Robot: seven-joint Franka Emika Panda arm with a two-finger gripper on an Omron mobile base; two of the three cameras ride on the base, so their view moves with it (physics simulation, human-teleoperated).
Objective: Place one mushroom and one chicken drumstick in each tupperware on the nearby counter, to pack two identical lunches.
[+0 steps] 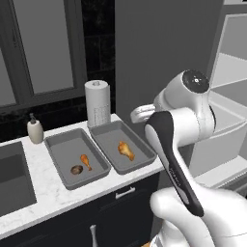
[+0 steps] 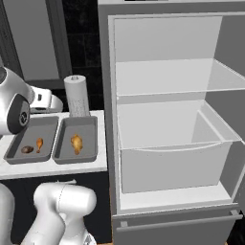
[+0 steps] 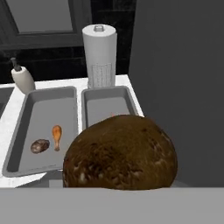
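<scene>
A large brown mushroom (image 3: 120, 153) sits right in front of the hand camera and covers the fingertips; my gripper (image 1: 137, 115) is shut on it, above the right end of the counter (image 1: 48, 195). Two grey tupperware trays lie side by side there. The left tray (image 1: 65, 144) holds a small drumstick (image 1: 86, 161) and a small mushroom (image 1: 76, 170). Only a drumstick (image 1: 126, 150) lies in the right tray (image 1: 112, 134). In the hand view the held mushroom hides most of the right tray (image 3: 105, 105).
A paper towel roll (image 1: 98, 102) stands behind the trays and a soap dispenser (image 1: 34, 129) sits by the dark sink (image 1: 12, 178). To the right the open fridge (image 2: 167, 124) shows bare shelves and a drawer; its grey side wall rises beside the right tray.
</scene>
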